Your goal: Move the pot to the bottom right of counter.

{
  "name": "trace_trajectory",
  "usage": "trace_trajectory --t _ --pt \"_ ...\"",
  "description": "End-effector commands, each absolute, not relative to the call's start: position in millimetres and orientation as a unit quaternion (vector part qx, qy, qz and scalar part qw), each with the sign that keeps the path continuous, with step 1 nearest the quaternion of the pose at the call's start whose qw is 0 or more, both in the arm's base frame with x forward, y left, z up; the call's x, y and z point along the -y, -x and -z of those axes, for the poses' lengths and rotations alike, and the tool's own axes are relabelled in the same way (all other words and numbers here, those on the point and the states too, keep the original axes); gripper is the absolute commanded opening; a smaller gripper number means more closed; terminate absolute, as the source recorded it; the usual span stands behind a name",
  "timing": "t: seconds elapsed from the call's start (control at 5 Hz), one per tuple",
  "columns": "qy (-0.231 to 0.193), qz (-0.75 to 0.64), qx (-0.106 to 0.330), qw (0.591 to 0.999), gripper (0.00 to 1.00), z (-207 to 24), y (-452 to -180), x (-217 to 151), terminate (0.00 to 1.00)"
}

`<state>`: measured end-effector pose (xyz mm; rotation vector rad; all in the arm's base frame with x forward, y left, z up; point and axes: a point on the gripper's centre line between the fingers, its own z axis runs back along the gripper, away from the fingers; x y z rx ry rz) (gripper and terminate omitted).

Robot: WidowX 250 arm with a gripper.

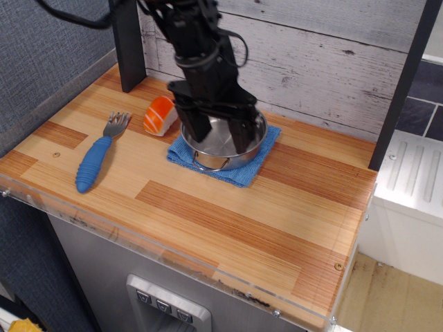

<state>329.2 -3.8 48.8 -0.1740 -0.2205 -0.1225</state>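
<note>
The shiny steel pot (pixel 220 150) sits on a blue cloth (pixel 235 169) at the back middle of the striped wood counter (pixel 228 221). One wire loop handle shows at its front. My black gripper (pixel 221 137) hangs over the pot with its two fingers spread, one finger (pixel 196 126) at the pot's left rim and the other (pixel 244 133) inside near the right rim. The gripper is open and holds nothing. It hides much of the pot's bowl and its rear handle.
An orange and white sushi piece (pixel 160 115) lies left of the pot. A blue-handled fork (pixel 97 158) lies at the left. A dark post (pixel 129 45) stands at the back left. A wood-plank wall runs behind. A white appliance (pixel 408 187) stands off the right edge.
</note>
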Motion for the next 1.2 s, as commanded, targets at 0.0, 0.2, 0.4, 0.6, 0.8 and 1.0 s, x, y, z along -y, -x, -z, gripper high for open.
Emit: trace_trajectory --t 0.0,0.2,0.4,0.6,0.8,1.0 --pt "0.077 0.077 0.105 0.989 1.00 -29.6 -346.7 12.0 0.00" --pt "0.070 0.077 0.096 0.990 1.00 -16.4 -352.1 8.7 0.00" --pt "0.067 0.075 0.092 0.991 0.00 -14.7 -355.0 6.4 0.00" --pt "0.069 0.083 0.088 0.990 0.00 -20.3 -357.1 5.6 0.00" --pt "0.080 0.082 0.098 0.989 0.00 -38.3 -357.4 0.8 0.00" --pt "0.102 0.081 0.128 0.983 0.00 -72.3 -352.9 -10.9 0.00"
